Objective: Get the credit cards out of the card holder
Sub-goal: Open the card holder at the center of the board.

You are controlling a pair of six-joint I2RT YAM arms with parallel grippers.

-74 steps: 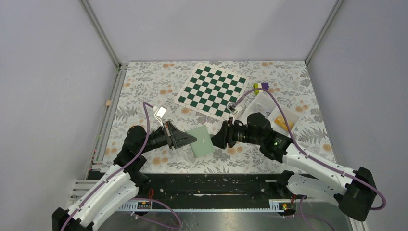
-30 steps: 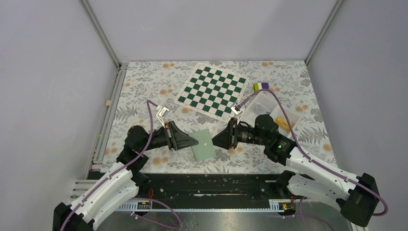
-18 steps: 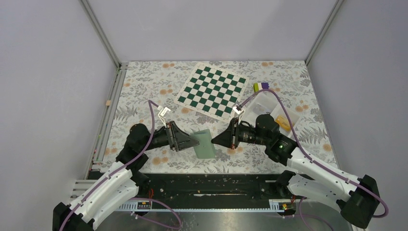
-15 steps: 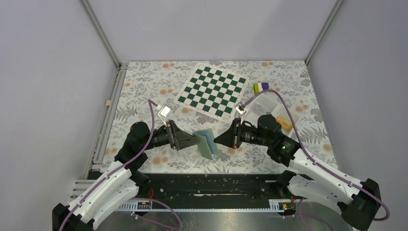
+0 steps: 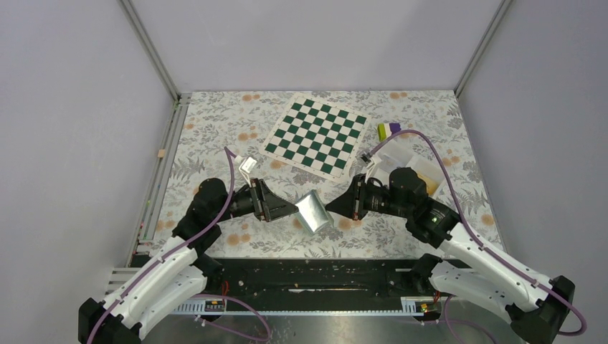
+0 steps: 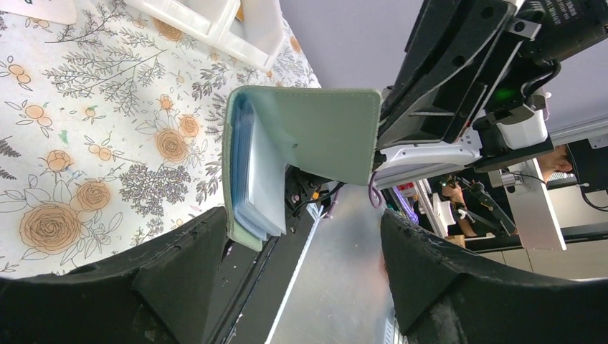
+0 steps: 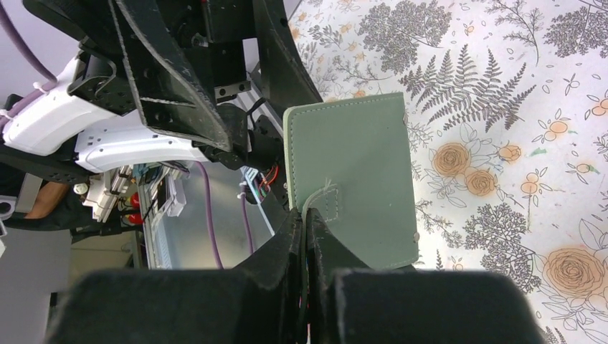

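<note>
The card holder [image 5: 312, 211] hangs between the two arms above the floral cloth, opened like a book. In the left wrist view its teal-green cover [image 6: 315, 132] stands out to the right, and the light blue leaves [image 6: 257, 183] hang down. My right gripper [image 7: 307, 221] is shut on the small strap at the cover's edge [image 7: 351, 172]. My left gripper [image 6: 305, 287] is open, and the holder's lower corner sits just ahead of its left finger [image 6: 179, 272]. I cannot make out any credit cards among the leaves. One orange-yellow card [image 5: 429, 175] lies in the white tray.
The white tray [image 5: 399, 153] stands at the right behind my right arm. A purple-and-yellow-green block [image 5: 389, 129] lies beyond it. The green-and-white chequered mat [image 5: 315, 136] covers the back middle. A small wooden block [image 5: 162, 153] sits by the left rail.
My left gripper let go of the holder and opened. My right gripper closed on the holder's strap and drew back to the right, and the holder swung open off the cloth.
</note>
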